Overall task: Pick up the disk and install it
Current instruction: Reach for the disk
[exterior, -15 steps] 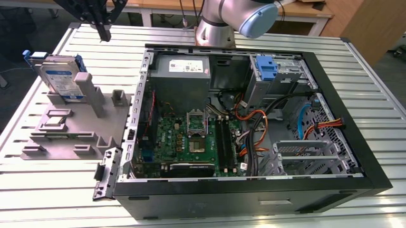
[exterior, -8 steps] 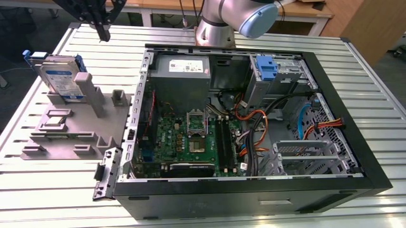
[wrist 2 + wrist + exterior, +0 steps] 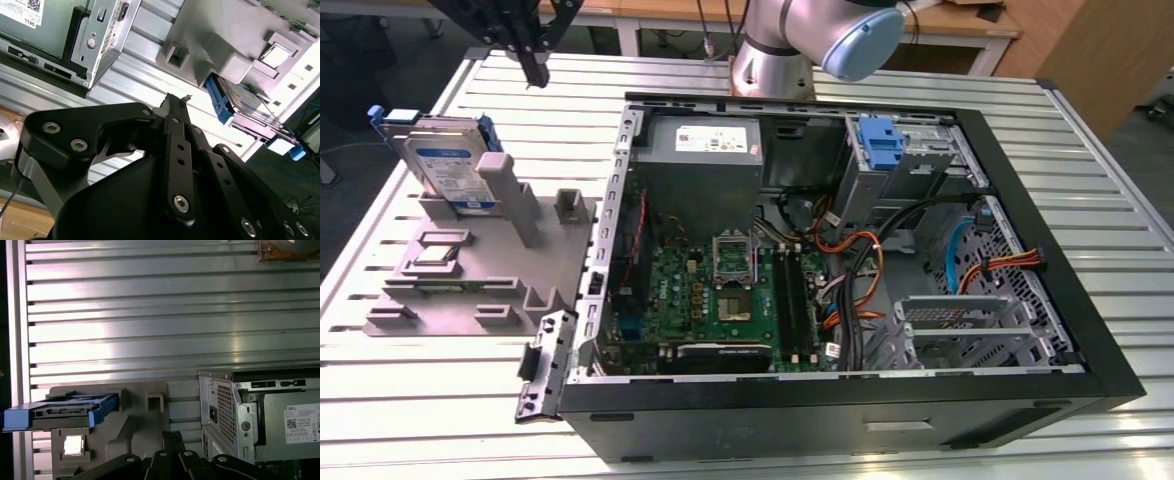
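The disk [image 3: 444, 165], a silver-grey drive with a white-and-blue label in a blue bracket, stands upright in a slot of the grey holder block [image 3: 467, 290] at the exterior view's left. My gripper [image 3: 535, 78] hangs above the table behind the block, apart from the disk, its black fingers shut with nothing between them. In both wrist views the closed fingertips [image 3: 176, 98] [image 3: 172, 436] point at the ribbed table beside the block. There the disk [image 3: 240, 107] [image 3: 65, 410] shows edge-on with its blue bracket.
An open black computer case [image 3: 1067, 300] lies on the table, with a motherboard, a grey power supply [image 3: 707, 140], orange cables and a blue caddy [image 3: 881, 145] in the drive bay. A processor chip [image 3: 438, 252] sits on the holder block. The arm's base [image 3: 774, 60] stands behind the case.
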You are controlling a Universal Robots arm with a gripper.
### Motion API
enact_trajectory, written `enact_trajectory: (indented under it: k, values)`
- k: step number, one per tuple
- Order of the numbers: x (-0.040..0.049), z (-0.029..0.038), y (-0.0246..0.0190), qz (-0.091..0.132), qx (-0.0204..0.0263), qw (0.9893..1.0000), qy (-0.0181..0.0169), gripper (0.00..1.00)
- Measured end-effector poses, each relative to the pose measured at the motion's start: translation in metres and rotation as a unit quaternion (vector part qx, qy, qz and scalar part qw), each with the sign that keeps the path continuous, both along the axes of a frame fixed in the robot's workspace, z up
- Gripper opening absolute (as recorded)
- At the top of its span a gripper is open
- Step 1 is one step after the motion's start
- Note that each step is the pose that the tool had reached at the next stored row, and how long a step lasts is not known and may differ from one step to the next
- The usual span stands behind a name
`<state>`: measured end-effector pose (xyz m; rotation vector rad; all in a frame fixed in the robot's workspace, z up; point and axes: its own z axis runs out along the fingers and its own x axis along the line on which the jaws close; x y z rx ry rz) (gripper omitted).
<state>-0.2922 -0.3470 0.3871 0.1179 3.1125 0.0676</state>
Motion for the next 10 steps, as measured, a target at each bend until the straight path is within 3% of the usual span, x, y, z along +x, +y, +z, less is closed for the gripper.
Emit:
enact_trajectory:
  k: [10]
  values:
    - [-0.0038,0.0000,0.0000,0.000,0.0000,1.0000,0.0000,0.10]
